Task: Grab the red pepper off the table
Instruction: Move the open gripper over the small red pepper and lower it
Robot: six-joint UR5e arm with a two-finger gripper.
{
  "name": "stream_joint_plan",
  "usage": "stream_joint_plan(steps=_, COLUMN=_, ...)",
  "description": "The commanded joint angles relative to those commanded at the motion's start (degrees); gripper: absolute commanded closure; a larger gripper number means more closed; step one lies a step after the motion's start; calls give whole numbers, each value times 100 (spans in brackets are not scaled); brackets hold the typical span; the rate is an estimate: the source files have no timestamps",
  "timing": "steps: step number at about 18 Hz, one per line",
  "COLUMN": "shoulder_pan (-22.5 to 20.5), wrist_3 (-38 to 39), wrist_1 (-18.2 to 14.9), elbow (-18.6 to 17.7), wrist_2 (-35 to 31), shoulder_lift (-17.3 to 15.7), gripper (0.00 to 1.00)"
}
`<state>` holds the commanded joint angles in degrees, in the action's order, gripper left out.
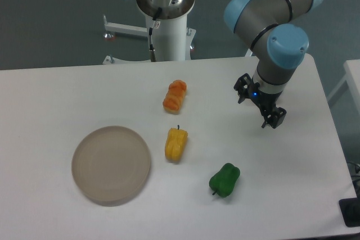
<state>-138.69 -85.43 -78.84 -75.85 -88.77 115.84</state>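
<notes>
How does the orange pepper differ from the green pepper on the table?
The orange pepper is orange and long; the green pepper is dark green and more rounded. The orange one lies in the upper middle of the table, nearer the robot's base; the green one lies by the lower edge of the picture. Both lie on their sides, untouched, apart from the gripper.

A single fixed camera looks down on the table (50,99) from high above its near edge, tilted steeply toward 12 o'clock. It stands far enough back to take in nearly the whole top, cut off at 6 and 9 o'clock. The arm's pedestal (167,26) and dark floor fill the 12 o'clock band. No second view shares the scene.
</notes>
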Motion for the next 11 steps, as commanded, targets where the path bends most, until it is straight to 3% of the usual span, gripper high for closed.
stream_joint_plan(steps=6, shoulder_pan=-79, wrist_3=-201, wrist_1=-9, elbow=-35, wrist_2=-53, shoulder_lift=-61, gripper=0)
stream_joint_plan(steps=11, shoulder_pan=-333, wrist_3=-1351, wrist_1=35, elbow=-351, wrist_2=-62, shoulder_lift=-193, gripper=0)
